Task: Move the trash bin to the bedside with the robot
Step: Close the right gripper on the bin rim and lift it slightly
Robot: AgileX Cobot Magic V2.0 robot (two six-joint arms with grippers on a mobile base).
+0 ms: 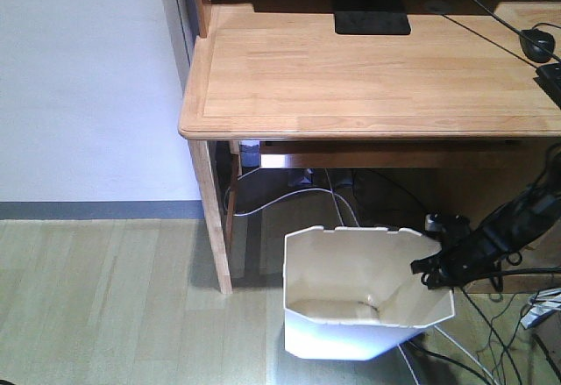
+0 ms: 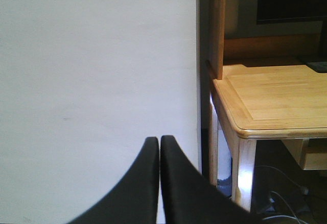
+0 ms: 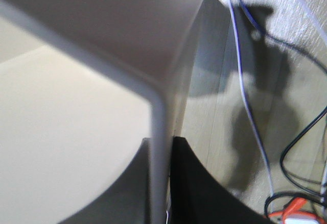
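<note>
Grip on the trash bin (image 1: 364,302): my right gripper (image 1: 431,267) clamps its rim.
My right fingers straddle the bin's right-hand wall, one against the cream inside and one outside, squeezed onto it. The bin hangs above the wooden floor (image 1: 105,297) just in front of the desk (image 1: 368,78), near its leg (image 1: 213,218), with loose cables (image 1: 491,332) beside it. My left gripper (image 2: 159,142) is closed on nothing, fingertips touching, facing a white wall (image 2: 97,71).

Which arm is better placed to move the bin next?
Right. The right gripper is shut on the rim of the bin, one finger inside, one outside. The left gripper is shut on nothing, facing the wall beside the desk.
</note>
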